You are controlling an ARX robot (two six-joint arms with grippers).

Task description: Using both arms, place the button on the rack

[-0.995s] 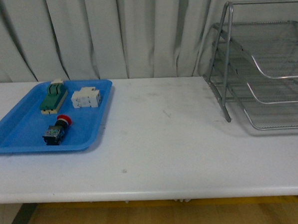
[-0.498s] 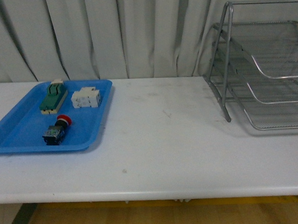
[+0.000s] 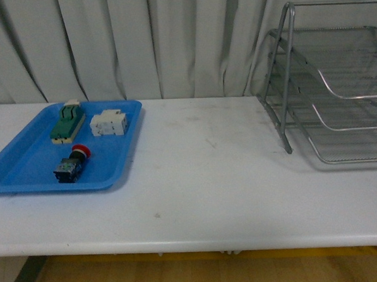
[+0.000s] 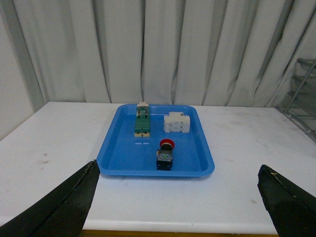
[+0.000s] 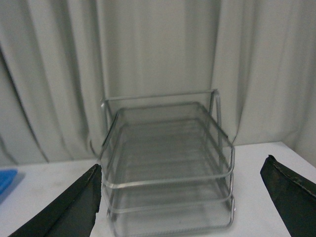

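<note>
Two arms on this rig and neither one shows up in our front view, so all we've got on their pose comes from the wrist cameras. Our left gripper is released, jaws spread wide. Its two dark fingers sit off in the corners of the left wrist picture, clamped on nothing. It's held back from the blue tray, on the near side of the bench. It points roughly level across the bench toward the tray and the curtain behind it. Our right gripper is the same story: spread wide, gripping nothing, aimed straight at the rack and well short of it.

The button is lying on its side in the blue tray, in the part nearest us. Its red cap points away toward the curtain and its black and blue body points toward the tray's front rim. So it's not on the rack yet, and neither gripper is anywhere close to touching it. Farther back in the same tray are the green switch block and, just beside it on the right, the white boxy part. As far as we can see, the three parts don't touch each other.

The rack stands at the right end of the bench, well apart from the tray, with a wide stretch of white bench between them. We can make out three mesh tiers inside its tubular frame. Its right side is cut off by the edge of the front view, and the mesh looks a bit soft in the right wrist view.
</note>
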